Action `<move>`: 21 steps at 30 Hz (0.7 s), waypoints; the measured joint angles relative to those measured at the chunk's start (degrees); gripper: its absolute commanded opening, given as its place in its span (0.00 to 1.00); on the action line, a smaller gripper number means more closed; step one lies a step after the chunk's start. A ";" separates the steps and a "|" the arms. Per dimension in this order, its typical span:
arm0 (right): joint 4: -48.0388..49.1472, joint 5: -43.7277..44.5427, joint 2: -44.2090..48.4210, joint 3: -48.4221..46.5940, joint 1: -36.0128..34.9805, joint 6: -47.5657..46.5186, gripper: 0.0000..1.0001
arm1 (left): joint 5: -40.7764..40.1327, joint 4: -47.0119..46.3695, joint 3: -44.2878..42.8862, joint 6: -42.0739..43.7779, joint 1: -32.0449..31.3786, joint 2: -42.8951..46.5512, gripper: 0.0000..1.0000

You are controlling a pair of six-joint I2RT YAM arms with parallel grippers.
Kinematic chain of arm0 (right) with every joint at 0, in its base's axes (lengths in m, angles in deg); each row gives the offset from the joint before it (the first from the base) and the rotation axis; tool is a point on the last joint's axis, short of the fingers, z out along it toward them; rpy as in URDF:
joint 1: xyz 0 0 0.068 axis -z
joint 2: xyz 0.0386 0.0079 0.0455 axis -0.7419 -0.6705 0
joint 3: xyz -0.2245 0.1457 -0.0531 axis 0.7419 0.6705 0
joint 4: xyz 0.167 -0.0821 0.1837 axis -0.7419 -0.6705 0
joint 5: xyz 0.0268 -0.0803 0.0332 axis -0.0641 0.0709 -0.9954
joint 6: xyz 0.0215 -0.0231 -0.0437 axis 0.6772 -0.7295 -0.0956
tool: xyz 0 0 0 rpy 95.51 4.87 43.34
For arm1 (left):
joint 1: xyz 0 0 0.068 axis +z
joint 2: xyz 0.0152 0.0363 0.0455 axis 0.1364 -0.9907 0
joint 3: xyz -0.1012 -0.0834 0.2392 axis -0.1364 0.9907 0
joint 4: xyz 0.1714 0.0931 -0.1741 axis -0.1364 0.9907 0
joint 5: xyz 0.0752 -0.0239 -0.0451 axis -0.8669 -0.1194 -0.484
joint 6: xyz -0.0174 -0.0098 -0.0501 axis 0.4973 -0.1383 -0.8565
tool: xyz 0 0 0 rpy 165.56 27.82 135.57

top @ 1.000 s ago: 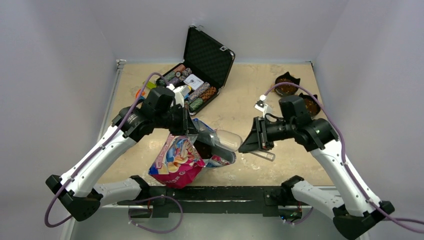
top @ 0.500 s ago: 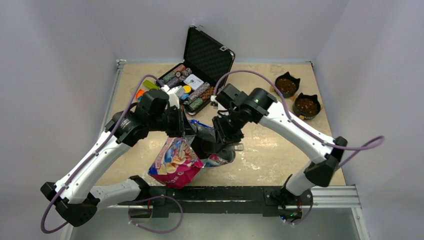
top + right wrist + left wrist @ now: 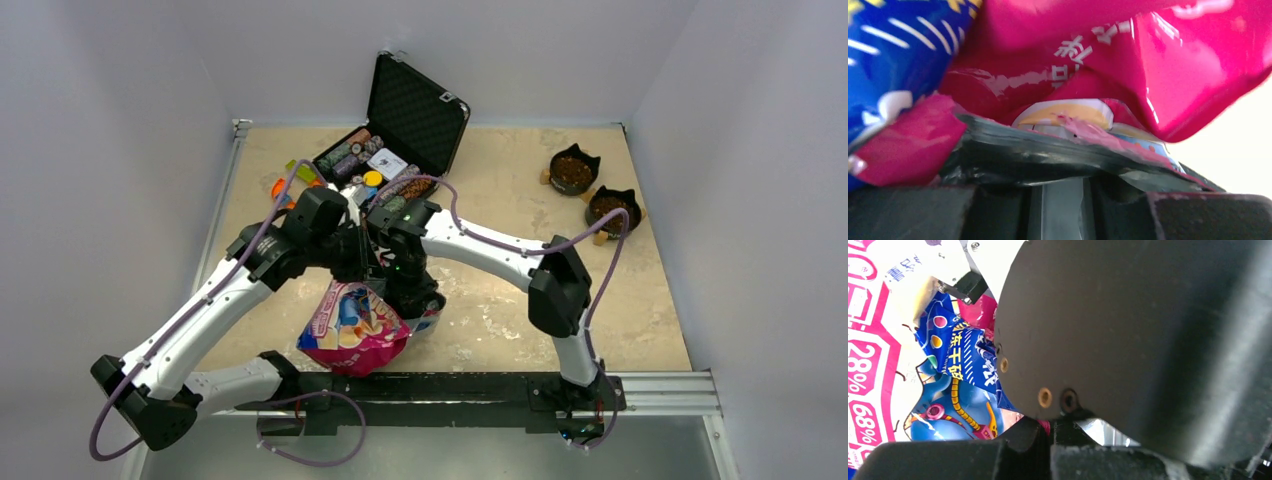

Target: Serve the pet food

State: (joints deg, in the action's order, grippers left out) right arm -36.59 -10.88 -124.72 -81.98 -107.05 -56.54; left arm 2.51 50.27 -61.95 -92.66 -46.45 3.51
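The glossy pink, white and blue pet food bag stands near the table's front edge. My left gripper is shut on the pink rim of its mouth; in the left wrist view the pink edge is pinched in that gripper. My right gripper points down into the bag's mouth, shut on the handle of a clear plastic scoop. The scoop's bowl is hidden inside the bag. The kibble in the bag is hidden. Brown kibble lies in two black cat-eared bowls at the back right.
An open black case of poker chips stands at the back centre-left, with loose coloured pieces beside it. The right arm's dark wrist fills most of the left wrist view. White walls enclose the table on three sides.
My right arm has swung left from the table's middle to the bag and put the scoop down into its mouth. The left gripper has kept hold of the bag's rim.
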 measured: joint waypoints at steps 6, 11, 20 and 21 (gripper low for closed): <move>13.20 -11.06 3.52 10.01 1.95 0.76 0.00 | -1.01 2.10 0.07 -0.55 0.20 -0.98 0.00; 45.79 -33.11 19.08 35.26 9.35 10.40 0.00 | -1.51 2.49 -0.68 -0.42 -0.17 1.95 0.00; 66.07 -44.72 43.87 53.44 14.69 16.41 0.00 | -6.29 1.49 -0.79 -0.46 -0.17 8.92 0.00; 67.82 -45.16 44.65 54.95 15.06 17.62 0.00 | -6.62 1.51 -0.79 -0.50 -0.17 9.01 0.00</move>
State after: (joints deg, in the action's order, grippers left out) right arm 31.23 -56.04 -80.06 -27.03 -91.99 -38.93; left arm -4.12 51.78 -62.73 -93.16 -46.62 12.51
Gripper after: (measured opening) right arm 0.289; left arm 0.010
